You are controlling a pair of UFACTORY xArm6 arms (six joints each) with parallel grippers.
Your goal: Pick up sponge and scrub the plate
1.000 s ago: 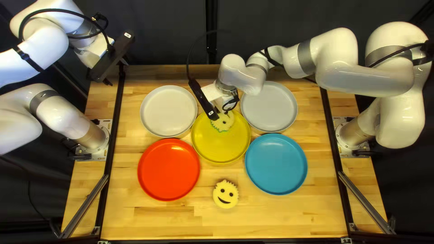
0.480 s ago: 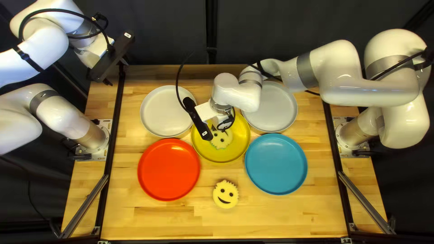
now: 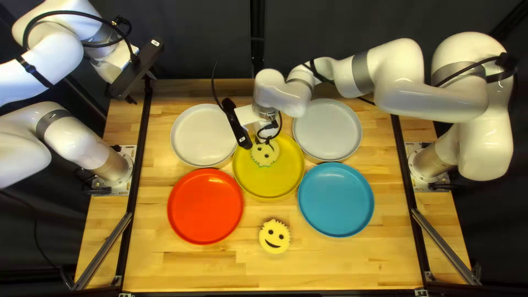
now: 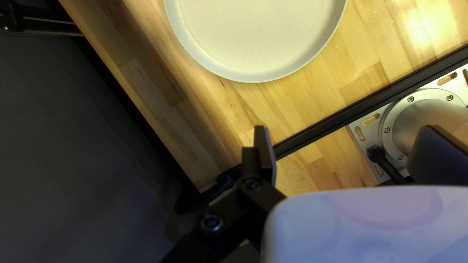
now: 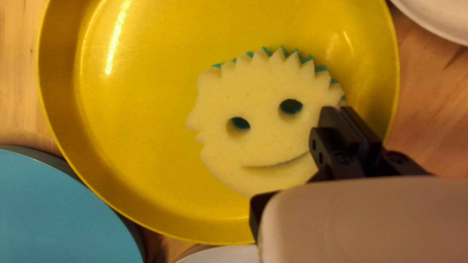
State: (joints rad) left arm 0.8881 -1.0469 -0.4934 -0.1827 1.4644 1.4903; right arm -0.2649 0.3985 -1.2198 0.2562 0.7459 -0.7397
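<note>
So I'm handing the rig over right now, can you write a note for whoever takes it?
Right gripper: shut on the sponge, at the sponge's edge.
Left gripper: open and empty, off to the side.
Job's things: that sponge is in the yellow plate; a second sponge lies on the table.
Done: sponge picked up and brought to the plate.
Left: probably more scrubbing; how much is scrubbed I can't tell.

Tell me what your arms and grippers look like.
My left arm and right arm are glossy white, with rounded joints, grey bands and black cables. Both carry a black bar with a small white marking near the wrist. The left gripper and right gripper are black, with angular metal-like parts and round screws.
</note>
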